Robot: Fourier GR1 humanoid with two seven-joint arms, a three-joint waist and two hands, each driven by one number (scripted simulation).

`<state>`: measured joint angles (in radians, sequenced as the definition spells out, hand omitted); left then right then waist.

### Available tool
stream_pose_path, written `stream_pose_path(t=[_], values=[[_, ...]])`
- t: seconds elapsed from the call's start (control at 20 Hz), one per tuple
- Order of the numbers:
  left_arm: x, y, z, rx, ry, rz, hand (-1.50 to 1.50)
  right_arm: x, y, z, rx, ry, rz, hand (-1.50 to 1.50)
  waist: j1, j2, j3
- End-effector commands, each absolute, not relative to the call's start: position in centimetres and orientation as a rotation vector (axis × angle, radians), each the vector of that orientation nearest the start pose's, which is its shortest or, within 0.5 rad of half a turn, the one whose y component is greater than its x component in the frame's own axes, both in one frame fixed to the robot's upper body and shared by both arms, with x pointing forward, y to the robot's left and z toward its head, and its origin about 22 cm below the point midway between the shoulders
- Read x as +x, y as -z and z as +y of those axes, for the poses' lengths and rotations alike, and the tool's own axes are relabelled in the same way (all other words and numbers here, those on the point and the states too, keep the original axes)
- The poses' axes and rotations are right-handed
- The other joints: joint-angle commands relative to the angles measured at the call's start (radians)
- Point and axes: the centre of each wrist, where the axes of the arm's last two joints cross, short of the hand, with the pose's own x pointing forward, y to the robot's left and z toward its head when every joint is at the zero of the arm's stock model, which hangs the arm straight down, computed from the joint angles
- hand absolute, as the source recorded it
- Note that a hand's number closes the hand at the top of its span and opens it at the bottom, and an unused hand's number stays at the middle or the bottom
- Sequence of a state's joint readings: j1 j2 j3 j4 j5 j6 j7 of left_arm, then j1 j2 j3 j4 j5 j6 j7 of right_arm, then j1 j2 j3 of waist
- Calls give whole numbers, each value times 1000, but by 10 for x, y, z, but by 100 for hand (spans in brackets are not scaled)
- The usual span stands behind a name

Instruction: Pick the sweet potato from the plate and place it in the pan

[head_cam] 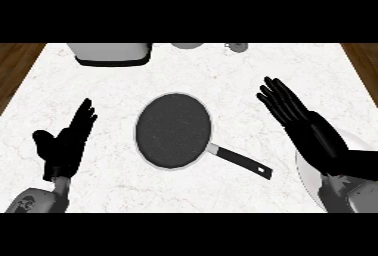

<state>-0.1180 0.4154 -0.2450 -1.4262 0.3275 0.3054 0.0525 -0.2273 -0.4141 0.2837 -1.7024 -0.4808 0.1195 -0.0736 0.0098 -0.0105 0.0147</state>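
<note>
A dark round pan (173,130) with a pale rim lies in the middle of the white marble counter, its black handle (240,161) pointing to the lower right. The pan holds nothing. My right hand (291,110) is open with straight fingers, stretched up the counter to the right of the pan. Under my right forearm a white plate (304,167) shows only as a thin edge at the lower right. The sweet potato is hidden from view. My left hand (66,142) rests open at the left, fingers up, apart from the pan.
A grey and white appliance (111,52) stands at the counter's back left. Two small grey objects (188,45) (238,47) sit at the back edge. Brown wooden floor (15,65) shows past the counter's left and right edges.
</note>
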Motion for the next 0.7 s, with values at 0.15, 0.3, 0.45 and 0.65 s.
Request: stream_pose_path(t=[0.15, 0.3, 0.45, 0.65], values=[[290, -46, 271, 211, 67, -1598, 0, 279, -78, -262, 762, -907, -1538, 150, 26, 30, -9], [293, -54, 256, 160, 69, -1641, 0, 281, -75, -286, 774, -1138, -1376, 150, 39, 37, -5], [291, -53, 276, 194, 35, -1624, 0, 298, -119, -344, 602, -1032, -1766, -150, -4, 26, 0], [291, -50, 276, 202, 36, -1626, 0, 302, -154, -389, 451, -1060, -1947, -150, -8, 30, 0]])
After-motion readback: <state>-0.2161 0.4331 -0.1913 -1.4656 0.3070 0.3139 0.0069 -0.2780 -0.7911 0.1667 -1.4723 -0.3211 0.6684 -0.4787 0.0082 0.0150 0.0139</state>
